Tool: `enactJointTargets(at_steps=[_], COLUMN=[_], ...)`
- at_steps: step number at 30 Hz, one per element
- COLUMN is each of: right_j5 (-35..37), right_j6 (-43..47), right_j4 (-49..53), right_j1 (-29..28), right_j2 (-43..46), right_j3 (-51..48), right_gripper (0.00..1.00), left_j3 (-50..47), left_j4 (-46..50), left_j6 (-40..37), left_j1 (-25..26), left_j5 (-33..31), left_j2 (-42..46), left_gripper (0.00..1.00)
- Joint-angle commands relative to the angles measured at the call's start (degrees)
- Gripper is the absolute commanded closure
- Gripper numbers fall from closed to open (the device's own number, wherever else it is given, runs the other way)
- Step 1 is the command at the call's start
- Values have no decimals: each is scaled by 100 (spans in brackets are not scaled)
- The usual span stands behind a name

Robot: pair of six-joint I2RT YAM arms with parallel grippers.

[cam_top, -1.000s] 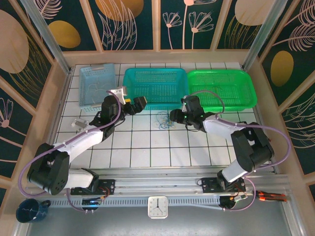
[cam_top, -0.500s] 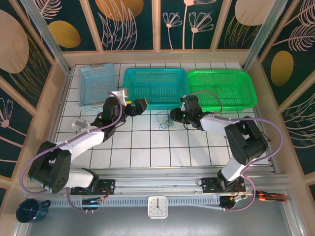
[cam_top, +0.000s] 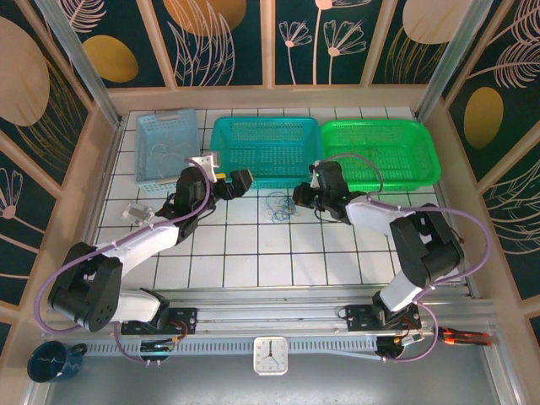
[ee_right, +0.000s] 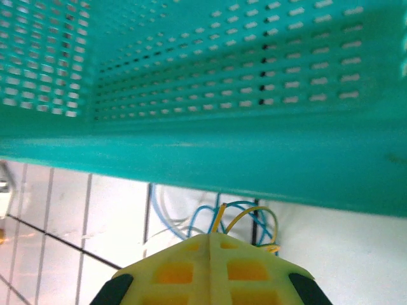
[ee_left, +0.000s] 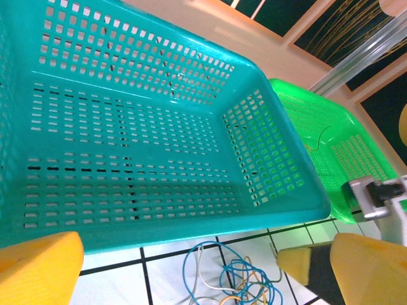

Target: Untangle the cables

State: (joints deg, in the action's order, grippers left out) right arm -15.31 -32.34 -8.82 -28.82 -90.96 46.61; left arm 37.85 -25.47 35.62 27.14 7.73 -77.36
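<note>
The cables (cam_top: 279, 206) form a small knot of blue, whitish and yellowish cords on the white tiles, just in front of the teal basket. In the left wrist view the cables (ee_left: 236, 278) lie low between my fingers. My left gripper (cam_top: 241, 180) (ee_left: 181, 267) hovers left of the knot, open, with nothing in it. My right gripper (cam_top: 300, 195) (ee_right: 211, 239) sits at the knot's right side, shut on a yellowish cable (ee_right: 219, 219) that pokes out of its tips. Blue loops (ee_right: 245, 210) curl just beyond the tips.
Three baskets line the back: a light blue basket (cam_top: 166, 145), a teal basket (cam_top: 266, 179) (ee_left: 191, 232) (ee_right: 254, 165) and a green basket (cam_top: 380, 181) (ee_left: 305, 121). The teal rim is close over the knot. A small clear object (cam_top: 135, 211) lies left on the tiles.
My right gripper has edged up towards the teal basket with the yellowish cable, and the knot has shifted slightly with it. The left arm has hardly moved.
</note>
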Motion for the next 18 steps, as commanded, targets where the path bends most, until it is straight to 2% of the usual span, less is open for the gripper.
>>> enactJointTargets(at_steps=[1,10,18], right_j5=[-231,-514,-604], right_j6=[-47,166,89], right_j4=[-68,275,302], right_j1=[-50,-485,-784], right_j2=[469,702,633], right_j3=[9,810,1303], right_gripper=[100,100,100], left_j3=[-184,-883,-1052], left_j4=[-445,-1713,-2352], left_j6=[-236,-744,-1147], left_j1=[40,87,459], left_j5=[229,1118,1106], left_j2=[66,225,-179], left_gripper=[1,1,1])
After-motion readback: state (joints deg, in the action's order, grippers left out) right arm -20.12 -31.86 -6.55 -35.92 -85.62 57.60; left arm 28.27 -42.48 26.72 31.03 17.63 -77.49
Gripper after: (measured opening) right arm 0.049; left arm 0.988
